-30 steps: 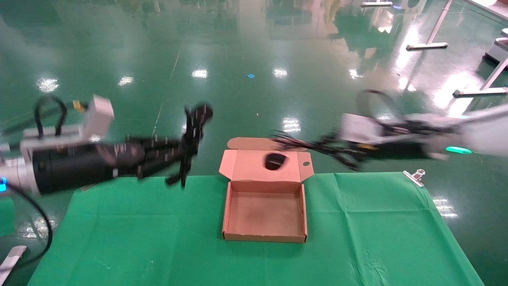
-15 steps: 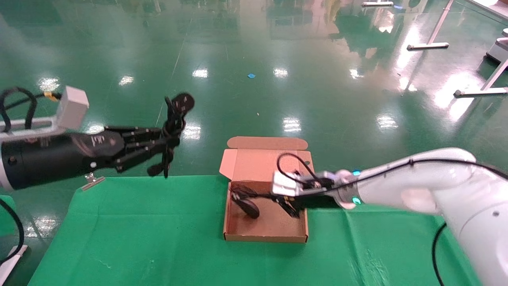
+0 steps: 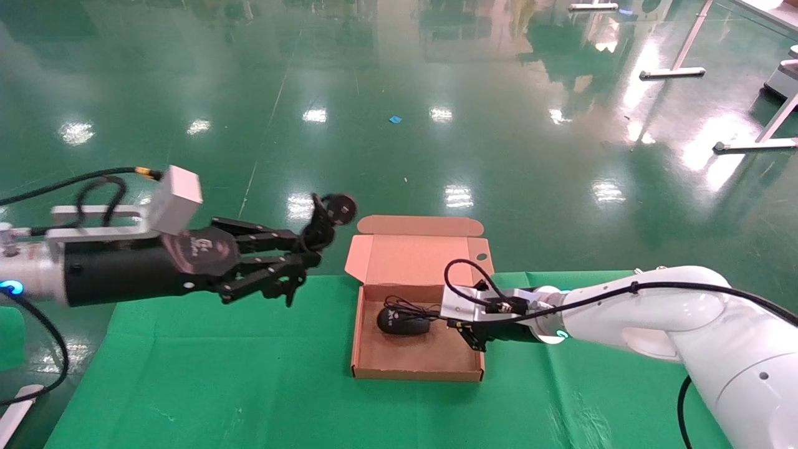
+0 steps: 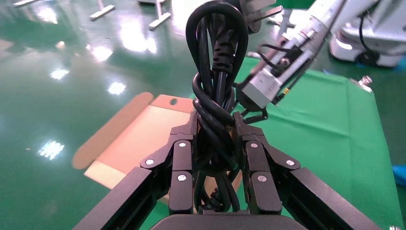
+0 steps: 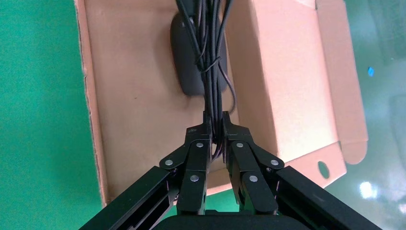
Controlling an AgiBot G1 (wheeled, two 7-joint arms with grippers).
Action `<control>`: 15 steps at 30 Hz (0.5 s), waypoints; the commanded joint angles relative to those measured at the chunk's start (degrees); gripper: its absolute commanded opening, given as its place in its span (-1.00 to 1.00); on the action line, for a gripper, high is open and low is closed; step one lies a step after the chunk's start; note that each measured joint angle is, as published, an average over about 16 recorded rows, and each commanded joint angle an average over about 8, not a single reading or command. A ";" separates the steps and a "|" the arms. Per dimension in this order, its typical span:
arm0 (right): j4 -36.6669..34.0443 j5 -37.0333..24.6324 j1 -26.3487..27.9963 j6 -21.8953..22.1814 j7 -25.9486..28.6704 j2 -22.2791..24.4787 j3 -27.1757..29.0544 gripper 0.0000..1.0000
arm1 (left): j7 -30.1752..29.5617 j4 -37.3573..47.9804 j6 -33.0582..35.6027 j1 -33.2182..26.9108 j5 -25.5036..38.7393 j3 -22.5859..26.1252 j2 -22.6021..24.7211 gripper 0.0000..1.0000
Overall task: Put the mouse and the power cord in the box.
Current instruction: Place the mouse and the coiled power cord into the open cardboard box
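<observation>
Right gripper (image 3: 466, 325): clamped on mouse (image 3: 403, 322) cable, mouse lying inside box (image 3: 416, 373). Advice: release low, tuck cable in. Left gripper (image 3: 298, 262), at box's 10 o'clock: pinching cord (image 3: 326, 219) aloft.

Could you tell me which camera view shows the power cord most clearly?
The left wrist view: the power cord fills the frame, its coiled bundle clamped in the left gripper. The head view shows it small, held left of the box. The right wrist view does not show it.
</observation>
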 commanded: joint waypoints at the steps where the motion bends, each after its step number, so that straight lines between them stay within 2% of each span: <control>1: 0.44 0.35 -0.13 0.52 0.58 0.07 -0.31 1.00 | 0.29 -1.14 -0.04 0.08 0.80 -0.09 0.68 -1.00; 7: -1.01 3.00 0.59 0.47 0.71 0.88 0.75 1.00 | 1.21 -4.77 -1.28 -1.16 3.76 2.46 3.93 -1.00; 11: -2.03 3.94 2.33 -0.22 -1.09 2.54 1.32 1.00 | 2.05 -6.77 -4.19 -1.73 6.37 4.56 7.81 -1.00; 15: -1.85 3.92 6.23 -4.66 -4.58 6.63 1.35 1.00 | 3.63 -8.25 -10.53 -0.98 10.19 7.24 14.11 -1.00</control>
